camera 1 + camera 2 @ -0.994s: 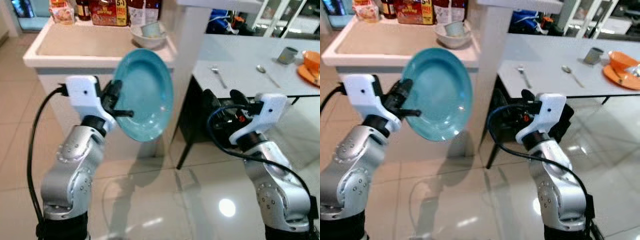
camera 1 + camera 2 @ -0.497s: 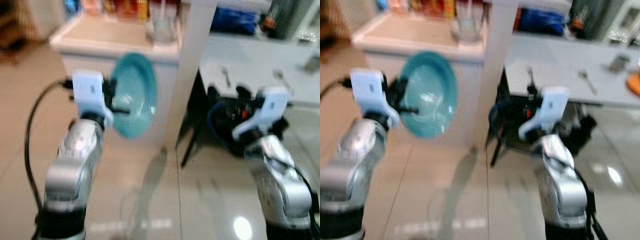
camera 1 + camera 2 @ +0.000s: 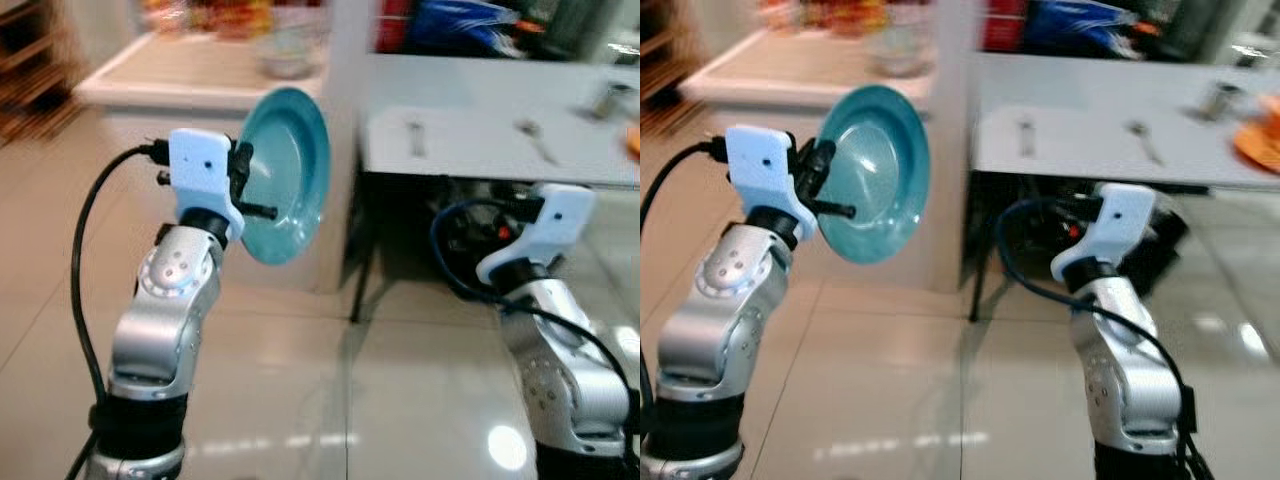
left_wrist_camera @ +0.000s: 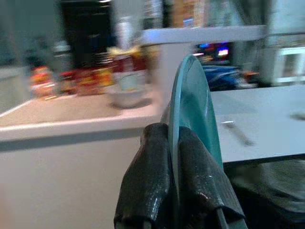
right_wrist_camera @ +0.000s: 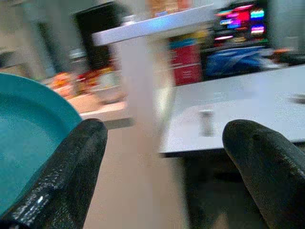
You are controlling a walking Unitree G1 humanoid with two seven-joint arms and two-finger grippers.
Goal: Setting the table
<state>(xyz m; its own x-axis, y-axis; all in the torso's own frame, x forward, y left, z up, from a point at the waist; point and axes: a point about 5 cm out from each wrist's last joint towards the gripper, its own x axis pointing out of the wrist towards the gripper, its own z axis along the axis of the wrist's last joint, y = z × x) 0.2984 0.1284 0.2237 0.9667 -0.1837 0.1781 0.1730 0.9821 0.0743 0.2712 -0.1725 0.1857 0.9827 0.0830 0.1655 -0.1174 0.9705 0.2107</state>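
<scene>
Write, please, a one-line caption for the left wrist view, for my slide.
Left gripper pinching the rim of an upright teal plate, grey dining table beyond.

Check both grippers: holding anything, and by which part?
Left gripper is pinching the teal plate by its rim, plate on edge. Right gripper is open, holding nothing.

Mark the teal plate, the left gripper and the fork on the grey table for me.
teal plate [image 3: 290, 175], left eye view, middle of its face.
left gripper [image 4: 174, 179], left wrist view, between its fingertips at the plate's rim.
fork [image 3: 416, 137], left eye view, mid-handle.
</scene>
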